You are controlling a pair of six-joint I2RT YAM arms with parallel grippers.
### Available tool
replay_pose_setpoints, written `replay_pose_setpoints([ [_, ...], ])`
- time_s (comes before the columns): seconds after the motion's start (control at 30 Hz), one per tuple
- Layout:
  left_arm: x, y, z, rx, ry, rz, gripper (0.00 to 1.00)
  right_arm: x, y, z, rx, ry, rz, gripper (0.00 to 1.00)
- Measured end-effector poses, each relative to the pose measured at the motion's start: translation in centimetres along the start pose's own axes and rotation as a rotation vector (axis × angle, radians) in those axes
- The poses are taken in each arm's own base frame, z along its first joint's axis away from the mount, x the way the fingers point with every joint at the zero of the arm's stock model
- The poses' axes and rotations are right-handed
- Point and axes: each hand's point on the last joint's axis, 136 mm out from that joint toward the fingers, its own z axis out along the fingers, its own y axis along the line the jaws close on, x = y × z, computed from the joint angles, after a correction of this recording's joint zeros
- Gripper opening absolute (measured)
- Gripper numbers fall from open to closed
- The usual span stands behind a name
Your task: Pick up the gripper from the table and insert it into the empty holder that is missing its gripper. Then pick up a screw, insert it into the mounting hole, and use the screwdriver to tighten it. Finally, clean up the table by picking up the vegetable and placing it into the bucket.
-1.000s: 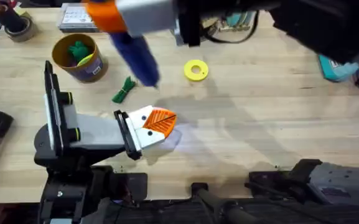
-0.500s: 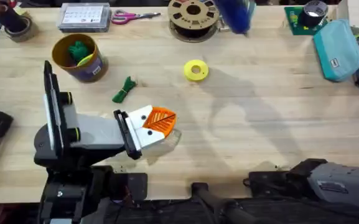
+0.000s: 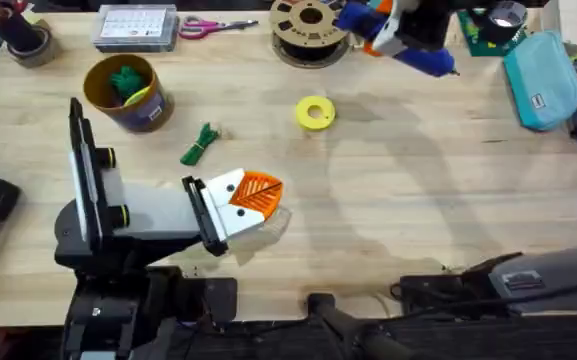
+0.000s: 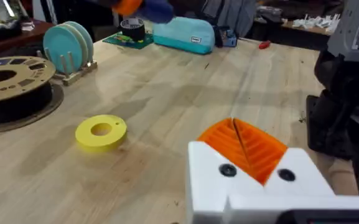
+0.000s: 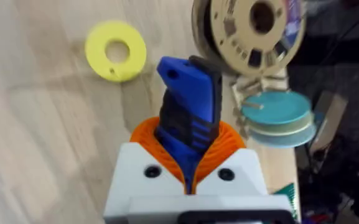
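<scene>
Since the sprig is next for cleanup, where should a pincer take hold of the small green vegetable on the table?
Grip the vegetable across the middle of its thin body, coming straight down from above. It lies flat and diagonal on bare table, with open space on both long sides near the bucket.

The bucket (image 3: 126, 92) is placed at the tabletop's (image 3: 418, 200) far left, the vegetable (image 3: 200, 144) just right of it, the ring (image 3: 315, 112) farther right, the spool (image 3: 310, 27) behind the ring.
</scene>
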Motion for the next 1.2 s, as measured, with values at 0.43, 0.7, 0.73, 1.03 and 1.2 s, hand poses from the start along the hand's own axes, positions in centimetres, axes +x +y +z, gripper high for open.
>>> replay_pose_setpoints([
  [0.43,0.0,0.3,0.0,-0.015,0.0,0.002,0.004,10.2,3.9,11.8,-0.213,0.192,-0.016,0.022],
  [0.7,0.0,0.3,0.0,-0.015,0.0,0.002,0.004,12.3,5.3,14.0,-0.272,0.249,-0.036,0.032],
  [0.73,0.0,0.3,0.0,-0.015,0.0,0.002,0.004,12.4,5.3,14.0,-0.274,0.252,-0.037,0.074],
  [1.03,0.0,0.3,0.0,-0.017,0.0,0.002,0.004,12.6,5.2,14.1,-0.268,0.26,-0.051,0.995],
  [1.2,0.0,0.3,0.0,-0.018,0.0,0.007,0.174,12.3,4.8,13.6,-0.253,0.255,-0.046,0.995],
])
